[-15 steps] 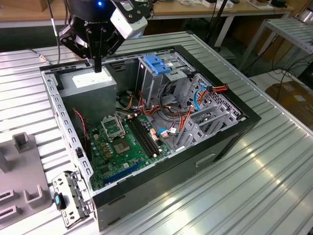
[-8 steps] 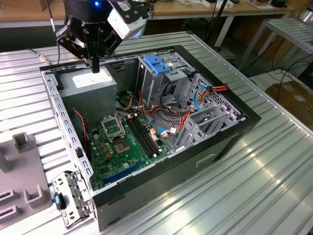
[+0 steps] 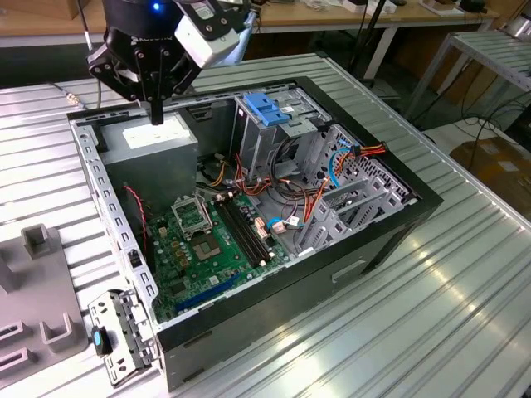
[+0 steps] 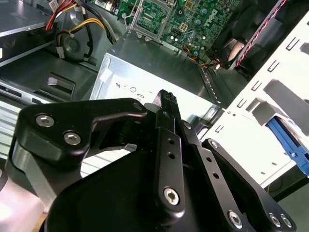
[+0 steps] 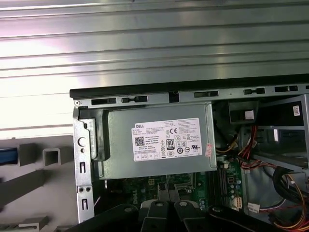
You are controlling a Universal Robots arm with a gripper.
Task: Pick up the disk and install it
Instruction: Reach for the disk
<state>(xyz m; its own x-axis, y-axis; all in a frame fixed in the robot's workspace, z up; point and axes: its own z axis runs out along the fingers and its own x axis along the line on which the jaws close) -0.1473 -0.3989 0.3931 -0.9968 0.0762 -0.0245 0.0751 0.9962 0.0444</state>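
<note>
A big silver desk (image 3: 465, 315) with long ridges held an open computer case (image 3: 274, 303) lying on its side. Inside the case, a grey power box (image 3: 153, 145) with a white label sat in the back corner, at the exterior view's left. Next to it, a green board (image 3: 199, 249) lay flat on the bottom of the case. A grey metal cage (image 3: 265, 137) with a blue handle (image 3: 270, 108) on top stood at the far side. Red, orange and yellow wires (image 3: 286, 186) ran between the cage and the board. On the desk outside the case, at the exterior view's left, sat a grey holder (image 3: 37, 290) with little blocks.

The black tool (image 3: 155, 112) hung right over the power box and pointed down at the white label. Its fingers (image 4: 166, 104) were pressed together with nothing between them.

At the edge of the first wrist view, a thin blue strip (image 5: 7, 154) lay by the grey holder. It was outside the case and well apart from the tool. It could be the frame of the disk, but that could not be told. Which way the disk pointed could not be told either.
</note>
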